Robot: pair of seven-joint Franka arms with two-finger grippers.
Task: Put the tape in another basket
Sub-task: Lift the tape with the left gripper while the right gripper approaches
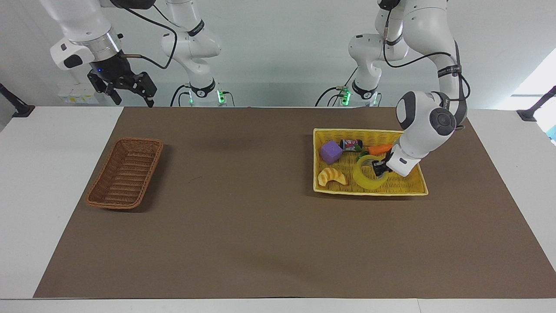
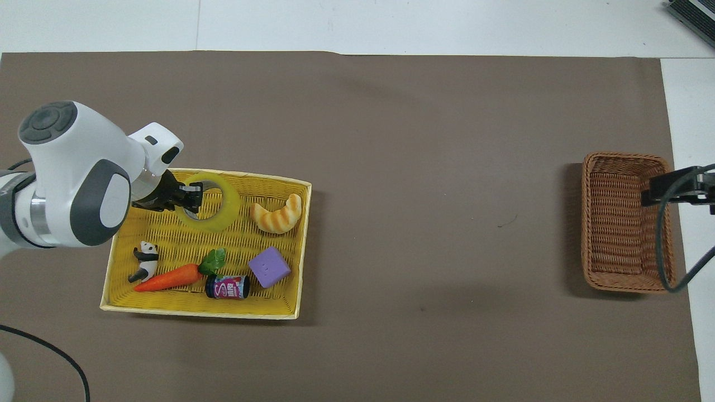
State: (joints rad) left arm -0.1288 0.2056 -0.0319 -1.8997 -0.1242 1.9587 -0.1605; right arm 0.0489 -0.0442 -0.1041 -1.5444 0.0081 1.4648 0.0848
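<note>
The tape (image 1: 364,178) (image 2: 220,207), a translucent yellow ring, is tilted and lifted a little over the yellow tray (image 1: 412,188) (image 2: 279,312). My left gripper (image 1: 379,168) (image 2: 190,196) is shut on the tape's wall, one finger inside the ring. The brown wicker basket (image 1: 125,172) (image 2: 624,220) stands empty at the right arm's end of the table. My right gripper (image 1: 128,89) (image 2: 678,187) hangs open in the air over the basket and waits.
In the yellow tray lie an orange croissant toy (image 1: 332,177) (image 2: 277,213), a purple cube (image 1: 331,151) (image 2: 269,267), a small can (image 1: 351,144) (image 2: 227,287), a carrot (image 1: 377,149) (image 2: 167,278) and a panda figure (image 2: 144,260). A brown mat (image 1: 260,226) covers the table.
</note>
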